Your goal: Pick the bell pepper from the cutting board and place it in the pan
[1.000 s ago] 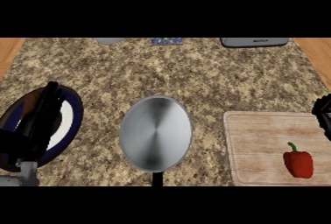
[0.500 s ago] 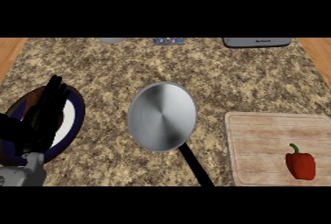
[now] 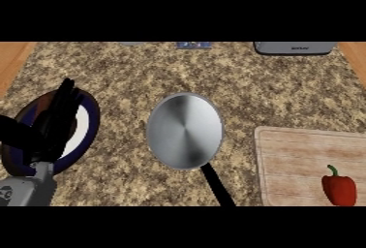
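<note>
Since half a second ago your view has slid a little: the pan now sits slightly nearer the frame's middle, its black handle running down and to the right toward the lower edge, and the board shows a bit less of its wood at the right. A second ago you could glimpse the right hand at the right edge; now it shows nowhere, so you cannot judge its fingers.

Your left hand stands at the left edge with its fingers straight and pointing up, released and holding nothing. It rests over a plate with a dark blue rim and white centre, the grey forearm coming in from the lower left corner.

You will find the pepper lying on the board near its lower right part, red with a green stem pointing up. It is well apart from the pan, which is bare metal inside.

Along the counter's far edge you see a grey box at the right and a small blue thing near the middle, too cut off to name.
</note>
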Tool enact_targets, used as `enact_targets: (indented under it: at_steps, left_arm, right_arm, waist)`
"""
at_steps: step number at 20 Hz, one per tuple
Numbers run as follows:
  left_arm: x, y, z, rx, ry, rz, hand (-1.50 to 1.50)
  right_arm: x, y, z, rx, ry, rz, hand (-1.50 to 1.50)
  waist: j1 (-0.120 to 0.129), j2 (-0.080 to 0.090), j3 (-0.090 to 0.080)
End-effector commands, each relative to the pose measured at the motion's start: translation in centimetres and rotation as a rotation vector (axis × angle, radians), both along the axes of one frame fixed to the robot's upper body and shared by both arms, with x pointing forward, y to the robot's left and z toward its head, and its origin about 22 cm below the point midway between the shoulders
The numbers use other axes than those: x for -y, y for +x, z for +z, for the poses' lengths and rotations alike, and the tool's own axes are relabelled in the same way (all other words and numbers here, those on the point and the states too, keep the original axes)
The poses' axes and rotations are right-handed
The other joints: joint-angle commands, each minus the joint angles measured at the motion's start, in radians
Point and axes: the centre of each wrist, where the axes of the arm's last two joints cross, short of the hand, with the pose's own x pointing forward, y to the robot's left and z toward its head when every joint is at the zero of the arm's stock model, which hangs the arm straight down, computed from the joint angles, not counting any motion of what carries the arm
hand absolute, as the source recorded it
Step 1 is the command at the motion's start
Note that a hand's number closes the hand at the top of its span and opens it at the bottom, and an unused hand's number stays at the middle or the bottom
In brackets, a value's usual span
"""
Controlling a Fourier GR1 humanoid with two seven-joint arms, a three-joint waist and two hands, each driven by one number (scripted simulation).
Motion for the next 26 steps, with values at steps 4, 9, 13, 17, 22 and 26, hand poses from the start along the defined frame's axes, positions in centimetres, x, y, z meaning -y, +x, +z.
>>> enact_targets:
  at_steps: [4,9,13,17,22,26]
  left_arm:
    - [0.6,0.0,0.9,-0.016,0.009,-0.016,0.00]
    - [0.8,0.2,0.0,-0.021,0.012,-0.009,0.00]
    - [-0.4,0.4,0.8,-0.016,0.003,0.011,0.00]
    - [-0.2,0.6,0.2,-0.013,0.010,0.019,0.00]
    - [-0.5,0.1,0.1,-0.027,0.000,0.007,0.00]
    - [-0.3,2.1,0.2,-0.009,0.012,0.008,0.00]
  right_arm:
    - [-4.6,2.0,0.2,-0.122,-0.249,0.033,-1.50]
    - [-6.3,2.0,-0.3,-0.395,-0.455,0.081,-1.50]
    - [-7.7,1.8,-0.2,-0.449,-0.524,0.114,-1.50]
    - [-9.4,0.5,-1.3,-0.410,-0.565,0.130,-1.50]
    - [-11.3,0.2,0.2,-0.341,-0.725,0.080,-1.50]
    - [-12.6,0.6,-1.0,-0.341,-0.756,0.041,-1.50]
  waist:
    - [0.012,0.001,0.000]
    - [0.013,0.004,-0.001]
    - [0.000,-0.001,0.000]
    - [-0.010,-0.003,0.000]
    - [-0.010,-0.003,0.000]
    - [-0.004,0.001,0.000]
